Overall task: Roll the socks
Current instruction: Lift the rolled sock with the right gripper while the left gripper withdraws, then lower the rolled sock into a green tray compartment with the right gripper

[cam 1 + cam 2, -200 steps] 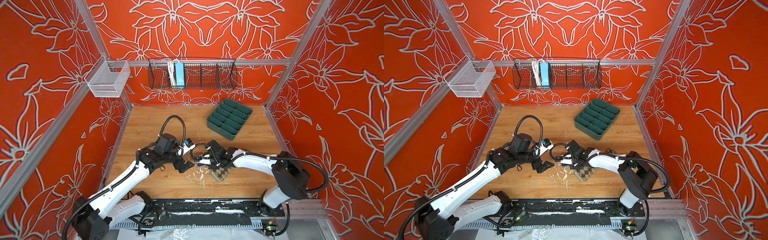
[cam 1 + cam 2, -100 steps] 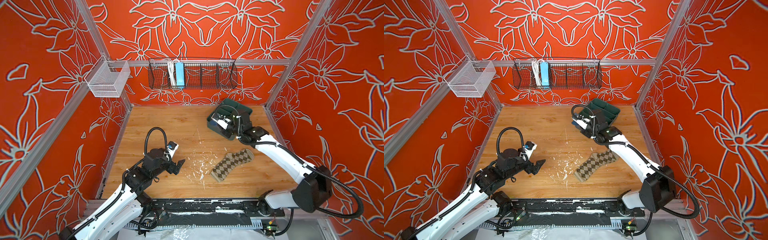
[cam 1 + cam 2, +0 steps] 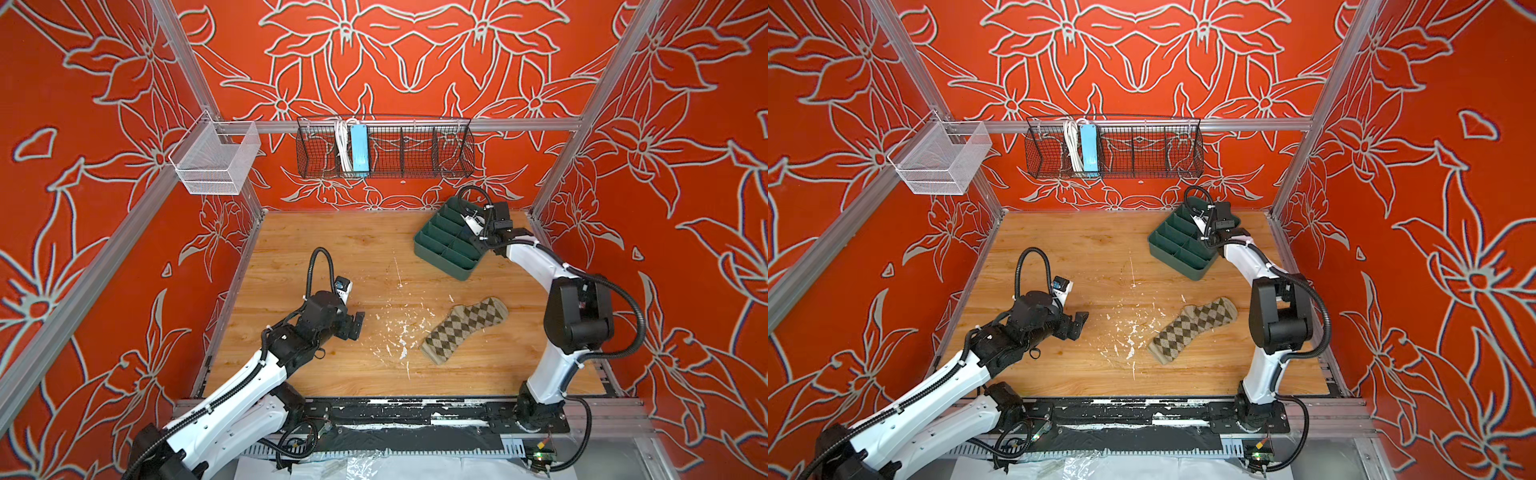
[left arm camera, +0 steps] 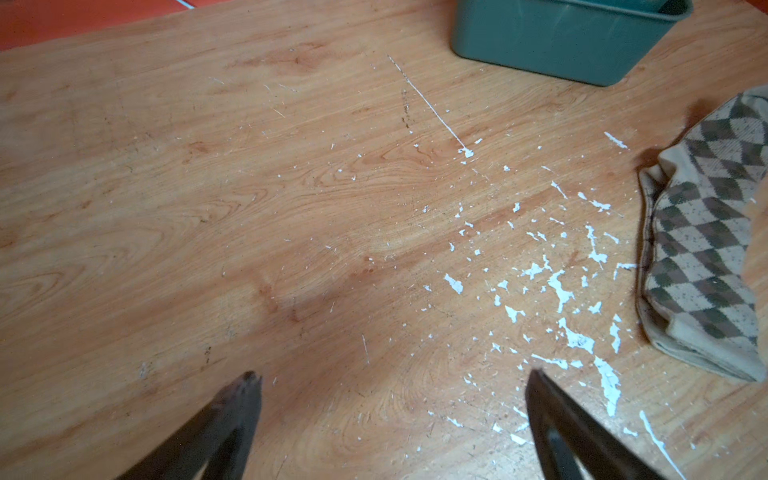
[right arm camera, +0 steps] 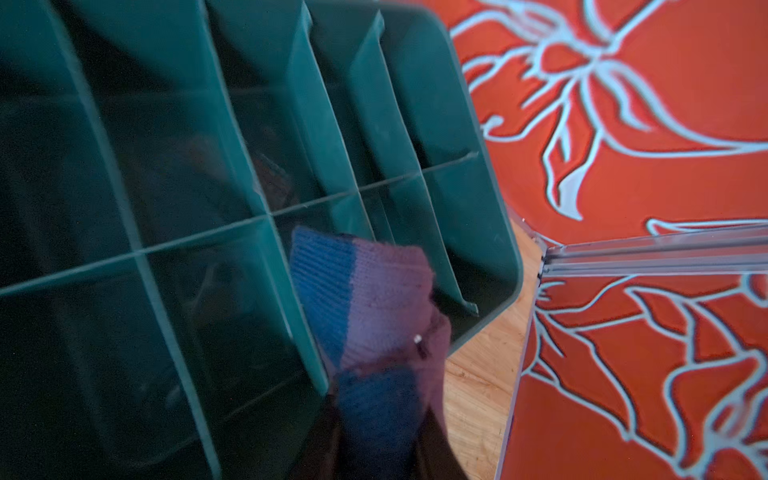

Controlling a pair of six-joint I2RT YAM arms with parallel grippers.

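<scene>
Two slim robot arms of one build. The left arm [image 3: 241,392] and the right arm [image 3: 536,266] have glossy white shell links joined by blocky, matte black joint housings [image 3: 577,318]. Black ribbed cable conduit [image 3: 320,266] runs along the links, pinned by small white ties. A small white camera module [image 3: 343,286] with a blue face sits at the left wrist. Small dark screw holes dot the left arm's white lower link. The left tool [image 4: 395,374] ends in two dark, tapered fingers [image 4: 237,411].

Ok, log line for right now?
right claw: shut on purple sock, over tray | left claw: open, empty, above table | argyle sock: flat on table, unrolled
</scene>
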